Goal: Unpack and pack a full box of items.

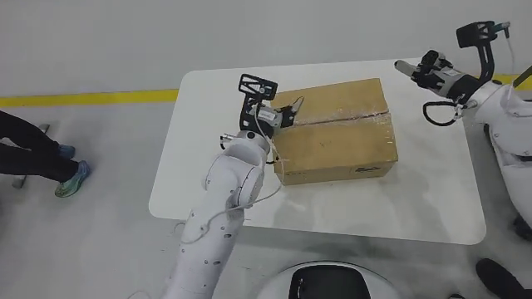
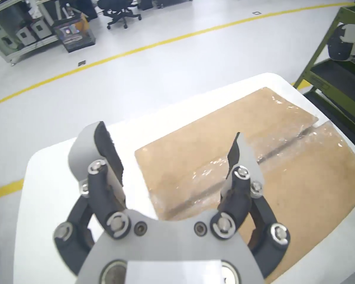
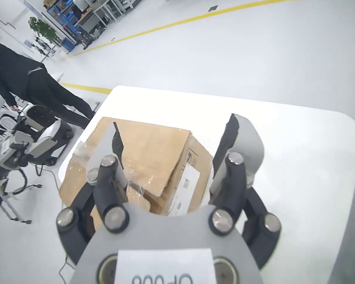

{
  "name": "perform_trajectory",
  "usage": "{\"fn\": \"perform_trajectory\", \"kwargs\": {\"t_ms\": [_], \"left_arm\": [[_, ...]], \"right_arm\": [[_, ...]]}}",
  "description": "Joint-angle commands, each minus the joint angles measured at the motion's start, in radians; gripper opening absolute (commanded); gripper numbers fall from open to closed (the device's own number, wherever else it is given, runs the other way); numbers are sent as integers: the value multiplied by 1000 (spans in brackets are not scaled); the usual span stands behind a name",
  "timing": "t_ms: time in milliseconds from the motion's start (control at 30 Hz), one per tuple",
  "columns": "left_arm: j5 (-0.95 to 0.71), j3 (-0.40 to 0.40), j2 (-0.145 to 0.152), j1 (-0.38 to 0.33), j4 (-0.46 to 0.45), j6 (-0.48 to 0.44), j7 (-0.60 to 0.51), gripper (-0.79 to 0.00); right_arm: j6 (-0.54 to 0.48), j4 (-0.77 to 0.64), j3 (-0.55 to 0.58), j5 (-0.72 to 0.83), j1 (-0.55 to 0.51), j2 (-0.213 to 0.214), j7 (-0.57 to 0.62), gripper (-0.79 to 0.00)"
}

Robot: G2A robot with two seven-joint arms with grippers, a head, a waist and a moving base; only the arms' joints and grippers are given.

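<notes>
Box (image 1: pixel 332 129), lying left-to-right on the bench (image 1: pixel 416 208), is overhung at its left end by the open left jaws, the open right jaws being held farther off.

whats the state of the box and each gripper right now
cardboard box: closed, flaps taped along the top seam, resting on the white table
left gripper: open, empty, at one end of the box
right gripper: open, empty, apart from the box
</notes>
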Motion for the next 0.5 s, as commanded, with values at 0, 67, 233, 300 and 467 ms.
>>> {"fn": "perform_trajectory", "kwargs": {"t_ms": [0,67,233,300,467], "left_arm": [[18,-52,10,58,-61,8,-30,-785],[50,-99,19,112,-122,15,-55,-785],[98,-188,32,209,-222,46,-96,-785],[112,-216,36,238,-249,57,-116,-785],[125,-257,41,279,-298,64,-142,-194]], "right_arm": [[11,-25,-35,-8,-4,-5,-21,-785],[19,-64,-86,-50,-8,-10,-40,-785],[77,-123,-230,-87,3,-34,-95,-785],[94,-146,-309,-112,17,-48,-126,-785],[157,-127,-486,-186,86,-89,-206,-785]]}}
